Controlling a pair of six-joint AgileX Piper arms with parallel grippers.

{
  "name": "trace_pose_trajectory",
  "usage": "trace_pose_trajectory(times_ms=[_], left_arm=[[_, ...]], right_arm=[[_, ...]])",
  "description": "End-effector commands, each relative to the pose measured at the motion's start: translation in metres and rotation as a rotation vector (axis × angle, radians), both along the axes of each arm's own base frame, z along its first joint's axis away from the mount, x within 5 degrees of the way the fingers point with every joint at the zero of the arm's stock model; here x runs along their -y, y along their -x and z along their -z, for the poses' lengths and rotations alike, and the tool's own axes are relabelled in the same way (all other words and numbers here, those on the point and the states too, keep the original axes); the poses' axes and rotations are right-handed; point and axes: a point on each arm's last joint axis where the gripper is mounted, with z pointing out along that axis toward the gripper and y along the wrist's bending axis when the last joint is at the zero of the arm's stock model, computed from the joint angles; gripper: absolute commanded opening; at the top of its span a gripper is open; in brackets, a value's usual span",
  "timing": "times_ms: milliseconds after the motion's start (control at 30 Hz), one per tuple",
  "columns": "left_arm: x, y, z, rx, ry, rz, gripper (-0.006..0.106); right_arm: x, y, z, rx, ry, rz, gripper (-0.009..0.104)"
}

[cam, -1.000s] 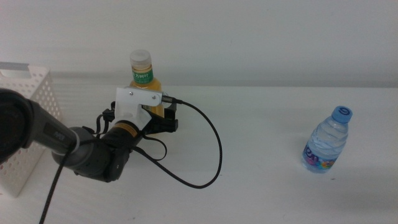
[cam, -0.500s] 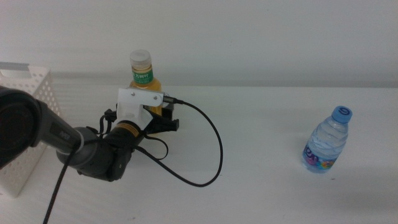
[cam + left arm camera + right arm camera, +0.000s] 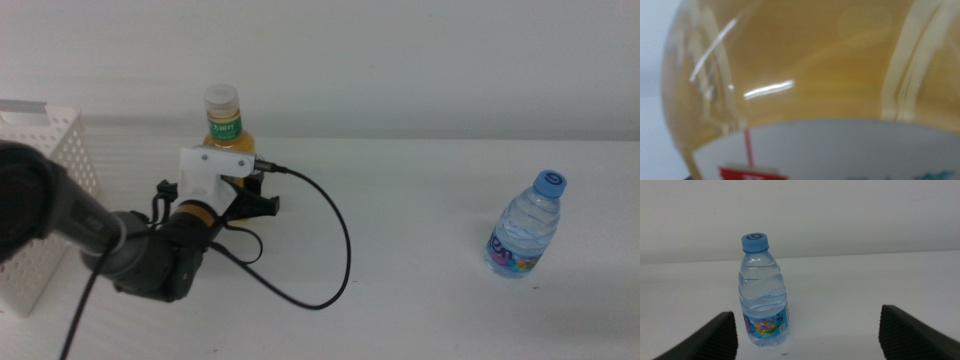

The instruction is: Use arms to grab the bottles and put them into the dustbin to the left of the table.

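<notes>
Worktop [image 3: 420, 250] space is white and matte, and three task things show on it. At its left edge stands the white perforated dustbin [image 3: 45, 180], only partly in the middle view. Toward the far edge, left of centre, the yellow-drink bottle [image 3: 224, 125] stands upright with its white cap and green neck label showing above the left arm's white camera mount. The left gripper [image 3: 250, 195] sits around the lower body of this bottle, reaching in from the left edge with a black cable [image 3: 335, 250] looping over the bare surface beside it. In the left wrist view the amber liquid and the top of a white label [image 3: 840, 150] fill nearly the whole picture, so the bottle lies right against that camera; the jaws have closed on the bottle.

Near the right edge the small clear water bottle [image 3: 525, 225] with a blue cap stands upright, well apart from the other bottle. The right gripper [image 3: 807, 335] faces it with jaws spread wide and nothing between them.
</notes>
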Motion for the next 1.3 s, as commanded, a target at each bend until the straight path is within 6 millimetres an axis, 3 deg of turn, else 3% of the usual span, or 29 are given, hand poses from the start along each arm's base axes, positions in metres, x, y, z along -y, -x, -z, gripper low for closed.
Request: trace_pose_trajectory(times_ms=[0, 300, 800, 1000, 1267], left_arm=[[-0.005, 0.004, -0.029, 0.126, 0.004, -0.022, -0.002], [-0.023, 0.057, -0.077, 0.061, -0.039, -0.015, -0.002], [-0.044, 0.132, -0.149, -0.344, -0.056, 0.075, -0.002], [-0.053, 0.136, -0.172, -0.587, -0.13, 0.149, -0.002], [-0.077, 0.124, -0.214, -0.684, -0.2, 0.158, -0.002]], right_arm=[[0.0, 0.001, 0.012, -0.004, 0.009, 0.005, 0.076], [0.0, 0.001, 0.012, -0.004, 0.009, 0.005, 0.076], [0.0, 0.001, 0.012, -0.004, 0.009, 0.005, 0.076], [0.0, 0.001, 0.012, -0.004, 0.009, 0.005, 0.076], [0.0, 0.001, 0.012, -0.004, 0.009, 0.005, 0.076]])
